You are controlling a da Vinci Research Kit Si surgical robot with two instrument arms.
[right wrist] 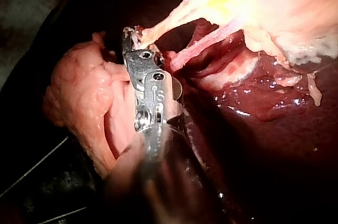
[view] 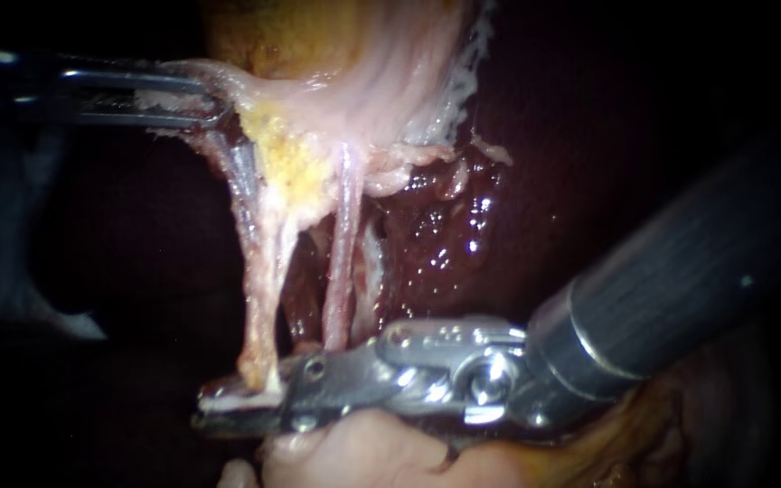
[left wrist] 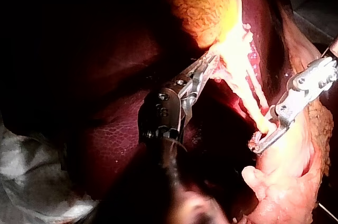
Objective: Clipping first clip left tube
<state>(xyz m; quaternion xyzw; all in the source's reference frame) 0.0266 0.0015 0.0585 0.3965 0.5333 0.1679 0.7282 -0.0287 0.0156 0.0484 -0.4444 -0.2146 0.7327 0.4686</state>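
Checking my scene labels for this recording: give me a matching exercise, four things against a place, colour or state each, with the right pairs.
Things:
1. left instrument
2. right instrument
3. right tube
4. liver

Descriptions:
A. dark red, glistening
B. tip at the lower end of the left tube
C. jaws shut on the gallbladder
D. thin pink strand between left tube and liver

Pairs: 1-C, 2-B, 3-D, 4-A
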